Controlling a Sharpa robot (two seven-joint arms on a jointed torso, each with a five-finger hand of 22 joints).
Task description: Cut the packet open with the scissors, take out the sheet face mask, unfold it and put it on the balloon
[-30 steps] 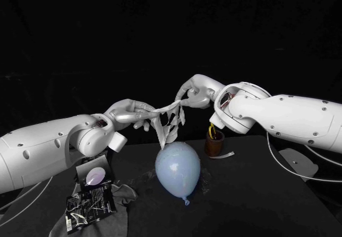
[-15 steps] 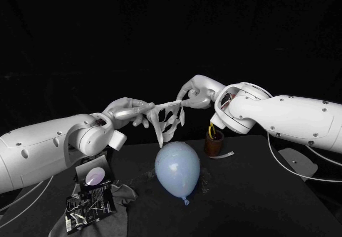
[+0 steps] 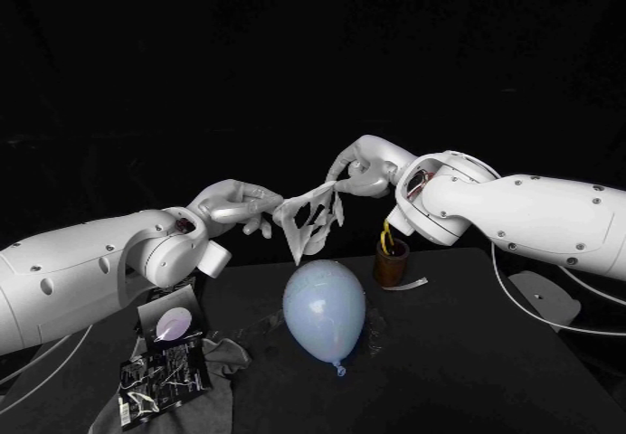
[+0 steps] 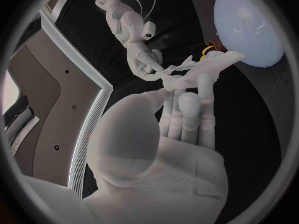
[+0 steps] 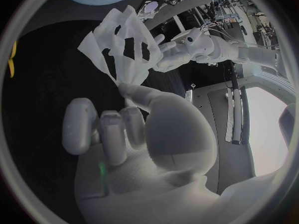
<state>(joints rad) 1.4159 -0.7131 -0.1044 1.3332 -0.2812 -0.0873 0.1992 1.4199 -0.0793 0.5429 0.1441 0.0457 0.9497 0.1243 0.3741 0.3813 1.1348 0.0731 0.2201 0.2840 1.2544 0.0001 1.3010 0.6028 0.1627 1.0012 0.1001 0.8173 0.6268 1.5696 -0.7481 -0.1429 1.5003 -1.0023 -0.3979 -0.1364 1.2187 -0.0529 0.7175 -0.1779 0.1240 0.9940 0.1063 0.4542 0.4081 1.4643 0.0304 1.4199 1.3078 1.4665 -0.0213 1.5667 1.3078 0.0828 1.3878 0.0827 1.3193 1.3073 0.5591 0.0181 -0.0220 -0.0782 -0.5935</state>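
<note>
Head view, centre of frame: sheet face mask (image 3: 309, 220) held in the air between the two hands, above the far end of the balloon (image 3: 325, 309) and not touching it. The mask is partly opened, its cut-out holes showing, and its lower part hangs crumpled toward the balloon.

Left hand (image 3: 239, 206), left of centre: fingers closed in a narrow pinch on the mask's left edge. The left wrist view shows its fingers (image 4: 189, 107) running out under the mask (image 4: 206, 67), with the balloon (image 4: 252, 27) beyond.

Right hand (image 3: 363, 167), just right of centre and a little higher: fingers pinching the mask's upper right corner. In the right wrist view the mask (image 5: 121, 45) fans out from that pinch, the other fingers (image 5: 79, 124) curled loosely beside it, and the left hand (image 5: 165, 52) grips the far edge.

Balloon pale blue, lying on the black surface (image 3: 496, 380) at lower centre, knot toward the bottom of the frame.

Right of the balloon: a brown cup (image 3: 392, 265) with the yellow scissors handles (image 3: 386, 238) standing out of it, partly behind the right arm.

Lower left: dark crinkled packet (image 3: 163, 378) on a grey cloth (image 3: 224, 354).
</note>
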